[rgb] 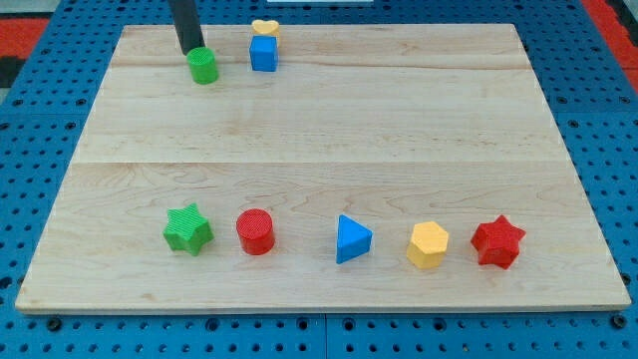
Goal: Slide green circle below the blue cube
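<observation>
The green circle [203,66] sits near the view's top left of the wooden board [329,130]. The blue cube [263,53] stands to its right, a short gap apart, with a yellow heart [264,28] touching its top side. My tip [190,49] is at the green circle's upper left edge, touching or nearly touching it. The rod runs up out of the view's top.
Along the view's bottom is a row of blocks: a green star [187,229], a red circle [255,231], a blue triangle [352,239], a yellow hexagon [428,244] and a red star [497,241]. The board lies on a blue pegboard.
</observation>
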